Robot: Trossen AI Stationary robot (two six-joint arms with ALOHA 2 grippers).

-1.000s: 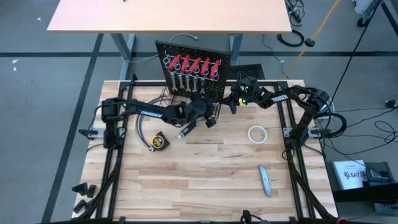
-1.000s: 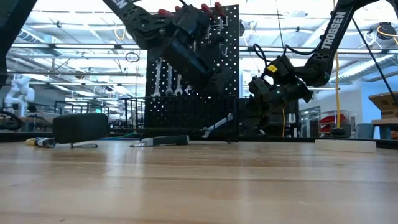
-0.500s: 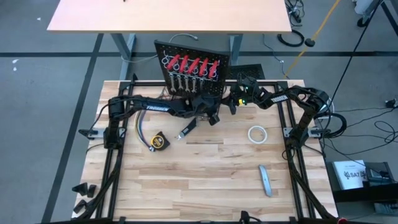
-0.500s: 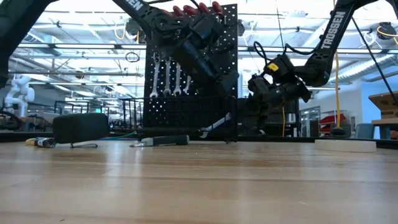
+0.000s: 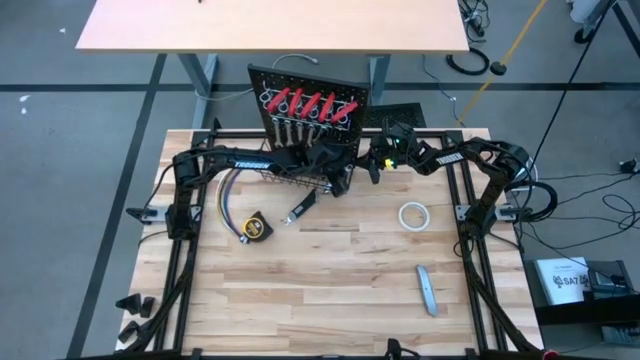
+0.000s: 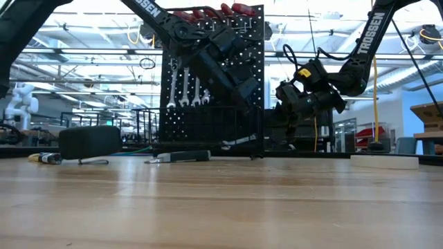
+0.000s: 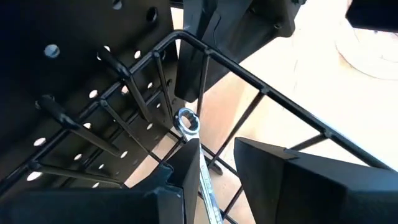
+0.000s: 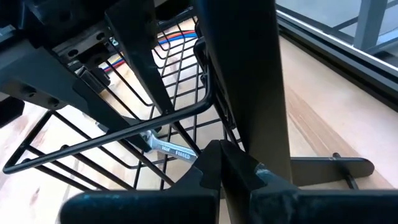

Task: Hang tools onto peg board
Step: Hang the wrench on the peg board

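- The left tool (image 7: 208, 180) is part open around a slim silver open-end wrench (image 7: 198, 158), not yet gripping it, the ring end poking out ahead of the fingers among the bars of the black wire basket (image 7: 261, 93) at the foot of the upright black perforated peg board (image 5: 308, 105).
- That wrench looks stiff, smooth steel: light, but likely slippery, and apt to swivel between flat pads. A hold across the flat of the shank, near the middle, seems best, leaving the ring end free to go over a peg.
- The right tool (image 8: 233, 171) is pressed together with nothing in it, just beside the board's edge and the basket.
- On the board hang red-handled tools (image 5: 305, 103) above a row of silver wrenches (image 6: 185, 86).
- On the wooden desk (image 5: 330, 290) lie a yellow tape measure (image 5: 256, 228), a black-handled knife (image 5: 302, 208), a white tape roll (image 5: 413, 216) and a grey bar (image 5: 427, 289), well apart.
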